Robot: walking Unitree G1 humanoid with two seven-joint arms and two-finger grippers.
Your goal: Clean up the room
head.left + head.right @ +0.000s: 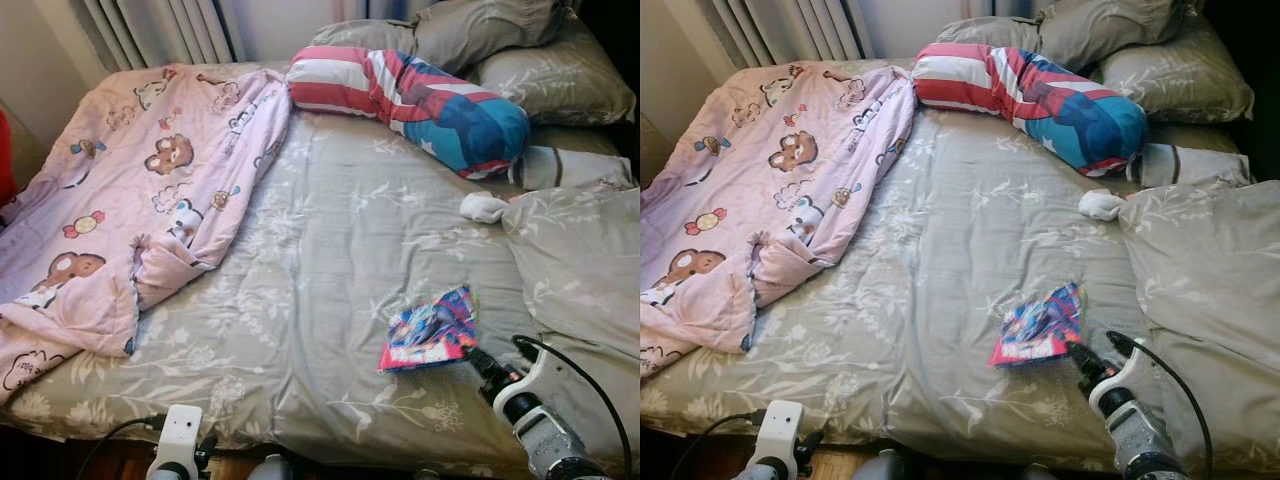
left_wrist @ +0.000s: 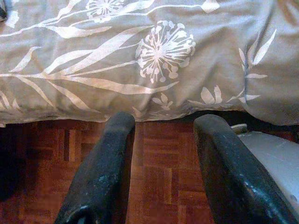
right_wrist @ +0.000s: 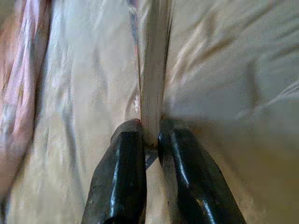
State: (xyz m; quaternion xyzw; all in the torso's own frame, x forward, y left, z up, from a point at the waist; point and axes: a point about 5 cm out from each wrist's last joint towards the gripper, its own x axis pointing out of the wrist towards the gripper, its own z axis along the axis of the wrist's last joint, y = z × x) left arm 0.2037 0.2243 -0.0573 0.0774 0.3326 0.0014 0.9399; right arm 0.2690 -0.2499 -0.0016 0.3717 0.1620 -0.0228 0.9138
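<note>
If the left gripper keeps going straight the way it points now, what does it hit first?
Most likely the hanging edge of the grey floral bedspread: the left gripper points at it from low over the wooden floor. Depth is uncertain.

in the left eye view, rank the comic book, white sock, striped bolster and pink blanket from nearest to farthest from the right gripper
1. comic book: clamped edge-on in the right gripper, on the bed's near right.
2. white sock: farther up the bed, right side.
3. striped bolster: by the pillows, top.
4. pink blanket: across the bed, left; close to the bolster's rank.
</note>
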